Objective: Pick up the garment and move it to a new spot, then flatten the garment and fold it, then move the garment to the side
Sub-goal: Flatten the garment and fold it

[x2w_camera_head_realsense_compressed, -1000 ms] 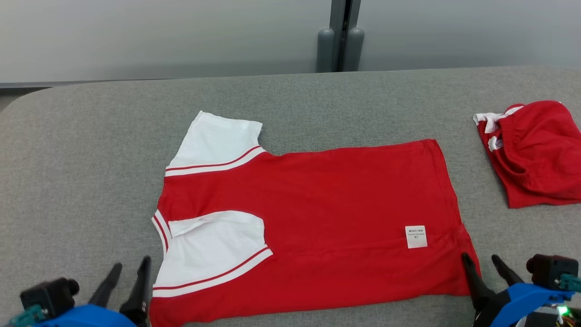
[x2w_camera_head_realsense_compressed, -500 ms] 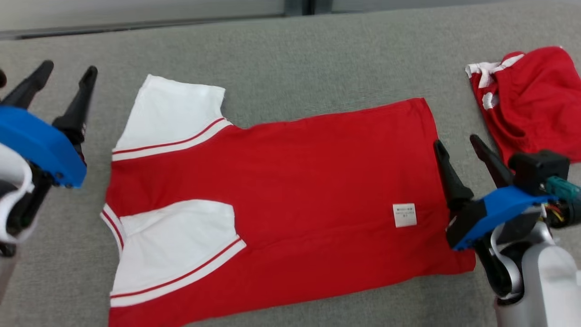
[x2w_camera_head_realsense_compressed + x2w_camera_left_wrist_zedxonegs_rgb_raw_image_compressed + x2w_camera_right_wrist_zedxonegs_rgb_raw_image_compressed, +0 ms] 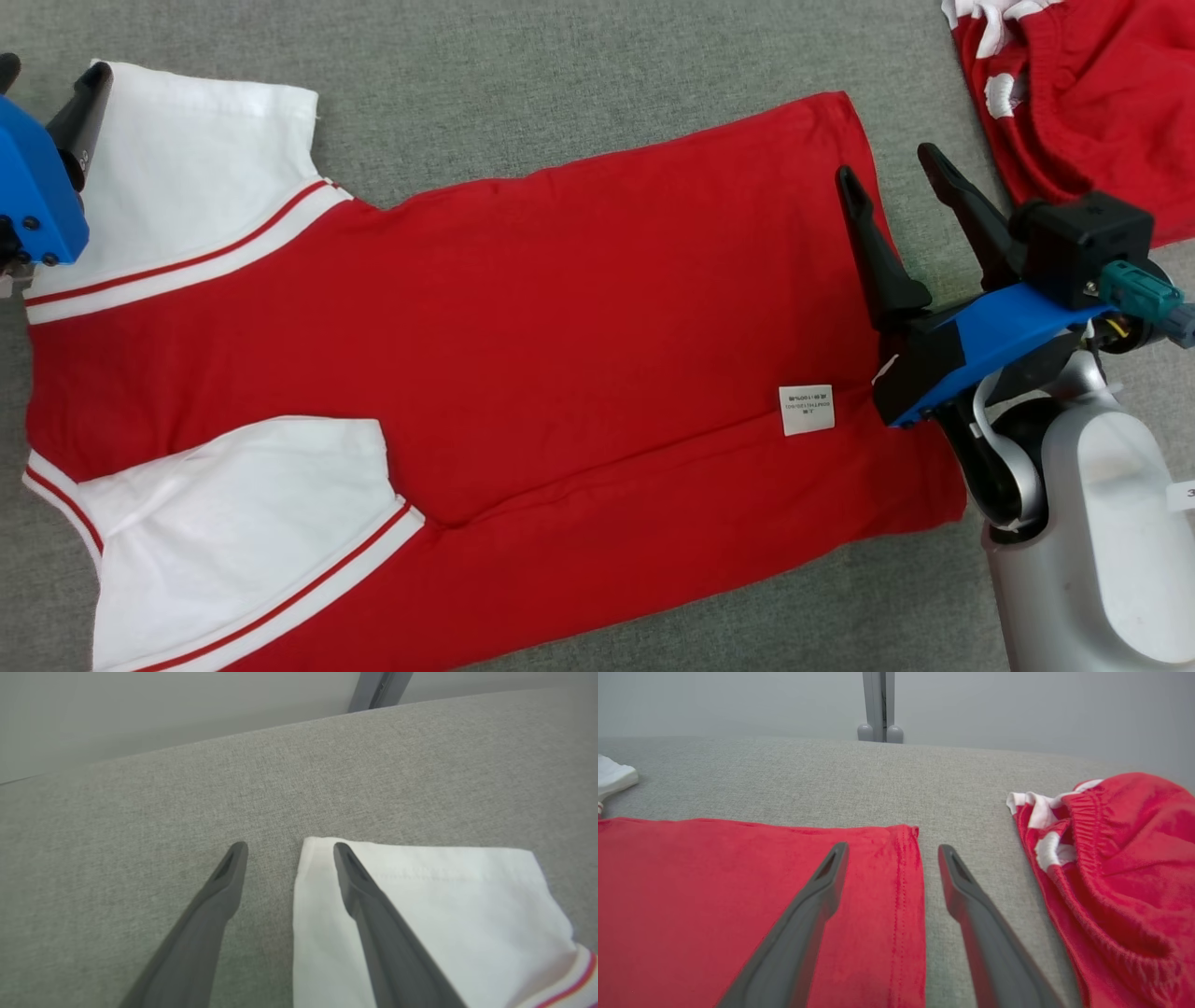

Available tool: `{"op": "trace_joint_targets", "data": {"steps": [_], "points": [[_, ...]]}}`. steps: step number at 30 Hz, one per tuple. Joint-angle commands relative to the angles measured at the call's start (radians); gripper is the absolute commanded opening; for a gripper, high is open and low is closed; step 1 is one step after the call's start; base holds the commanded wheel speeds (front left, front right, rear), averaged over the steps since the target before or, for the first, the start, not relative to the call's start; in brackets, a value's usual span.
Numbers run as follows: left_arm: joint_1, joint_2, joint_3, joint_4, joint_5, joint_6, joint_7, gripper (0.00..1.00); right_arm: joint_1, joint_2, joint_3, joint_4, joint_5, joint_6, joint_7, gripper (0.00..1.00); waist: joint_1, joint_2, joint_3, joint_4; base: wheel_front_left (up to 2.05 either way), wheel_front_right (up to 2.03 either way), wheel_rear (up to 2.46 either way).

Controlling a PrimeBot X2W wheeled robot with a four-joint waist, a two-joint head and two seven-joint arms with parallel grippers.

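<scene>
Shirt [image 3: 560, 308], red with white sleeves, lies spread flat on the grey padded table [image 3: 579, 47], its hem toward the robot's right and its sleeves toward the left. The bottom edge of the head view cuts off the shirt's near left corner, so the folded-in near sleeve [image 3: 233, 523] is only partly seen. A small white label [image 3: 807, 410] sits on the red cloth near the hem; its print is too small to read. A bunched pair of red shorts [image 3: 1083, 93] lies apart from the shirt at the far right, cropped by the frame.

The left gripper [image 3: 289, 847] has its fingers spread wide and holds nothing. One finger is over the corner of the far sleeve [image 3: 187, 159], the other over bare table. The right gripper [image 3: 887, 161] is likewise spread wide and empty, straddling the hem: one finger above red cloth, the other above the grey strip between shirt and shorts. The fingertips seem just above the surface, but whether any of them touches the cloth is hard to tell.
</scene>
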Motion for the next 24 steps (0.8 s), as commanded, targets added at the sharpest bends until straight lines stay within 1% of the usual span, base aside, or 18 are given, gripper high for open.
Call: {"op": "trace_joint_targets", "data": {"steps": [1, 7, 12, 15, 16, 17, 18, 19, 24], "points": [[-0.022, 0.000, 0.000, 0.010, -0.006, -0.004, 0.007, 1.00, -0.016, -0.002, 0.001, 0.003, -0.003, 0.000, -0.009, 1.00, -0.0003, 0.0000, 0.005, -0.003, 0.00, 0.00, 0.00], [-0.040, -0.007, -0.022, 0.035, -0.034, -0.031, 0.065, 1.00, -0.024, -0.002, 0.000, 0.016, 0.005, 0.000, -0.021, 1.00, -0.0003, 0.0000, 0.017, -0.011, 0.00, 0.00, 0.00], [-0.038, 0.005, -0.049, 0.047, -0.027, -0.030, 0.119, 1.00, -0.035, -0.002, 0.011, 0.026, 0.014, 0.000, -0.030, 1.00, -0.0003, 0.0000, 0.025, -0.021, 0.00, 0.00, 0.00], [-0.032, -0.005, -0.062, 0.049, -0.044, -0.036, 0.151, 1.00, -0.041, -0.002, 0.019, 0.032, 0.018, 0.000, -0.033, 1.00, -0.0003, 0.0000, 0.030, -0.026, 0.00, 0.00, 0.00], [-0.030, -0.010, -0.065, 0.046, -0.052, -0.039, 0.160, 0.78, -0.043, -0.002, 0.021, 0.033, 0.018, 0.000, -0.036, 1.00, -0.0003, 0.0000, 0.031, -0.027, 0.00, 0.00, 0.00], [-0.029, -0.013, -0.068, 0.041, -0.059, -0.043, 0.166, 0.47, -0.045, -0.002, 0.022, 0.035, 0.017, 0.000, -0.038, 1.00, -0.0003, 0.0000, 0.031, -0.027, 0.00, 0.00, 0.00], [-0.028, -0.017, -0.071, 0.035, -0.064, -0.047, 0.170, 0.27, -0.045, -0.002, 0.022, 0.038, 0.017, 0.000, -0.040, 1.00, -0.0003, 0.0000, 0.030, -0.027, 0.00, 0.00, 0.00], [-0.029, -0.017, -0.073, 0.027, -0.065, -0.048, 0.168, 0.00, -0.045, -0.002, 0.021, 0.041, 0.016, 0.000, -0.040, 1.00, -0.0003, 0.0000, 0.028, -0.026, 0.00, 0.00, 0.00], [-0.038, -0.010, -0.076, -0.002, -0.050, -0.058, 0.123, 0.00, -0.055, -0.002, 0.006, 0.059, 0.006, 0.000, -0.036, 1.00, -0.0003, 0.0000, 0.002, -0.012, 0.00, 0.00, 0.00]]}}
